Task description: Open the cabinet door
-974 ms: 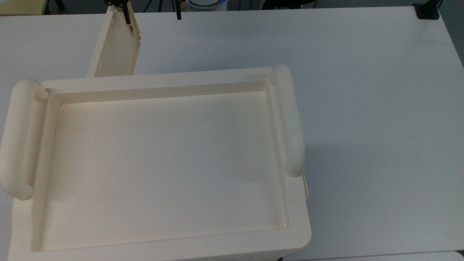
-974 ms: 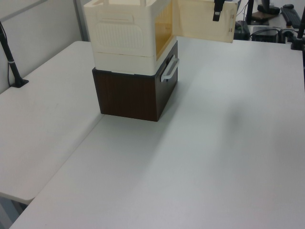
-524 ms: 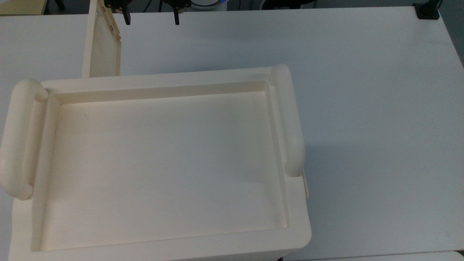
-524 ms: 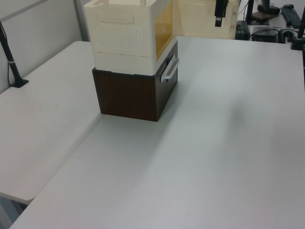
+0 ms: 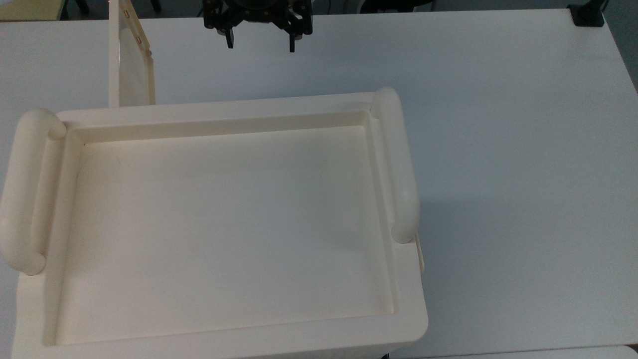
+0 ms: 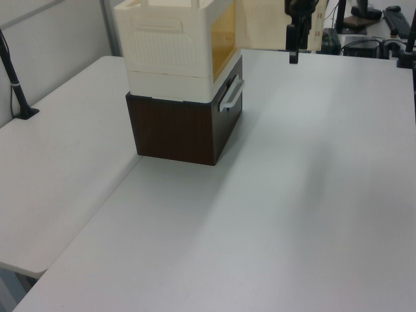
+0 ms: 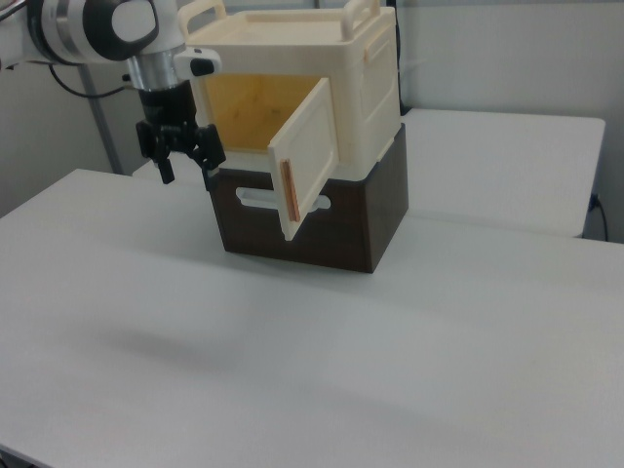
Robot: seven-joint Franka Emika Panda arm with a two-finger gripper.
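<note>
— Where does the cabinet door [image 7: 310, 158] sit from your claw?
— At mid-frame in the right view, swung wide open, apart from the gripper [image 7: 184, 166] at upper left; your fingers are spread and hold nothing.
— How does it look?
— Cream panel, brownish strip on its free edge, hinged to the cabinet [image 7: 322, 58].
— Anything around?
— A dark brown drawer box [image 7: 322, 222] sits beneath the cabinet on the white table [image 7: 390, 370].
</note>
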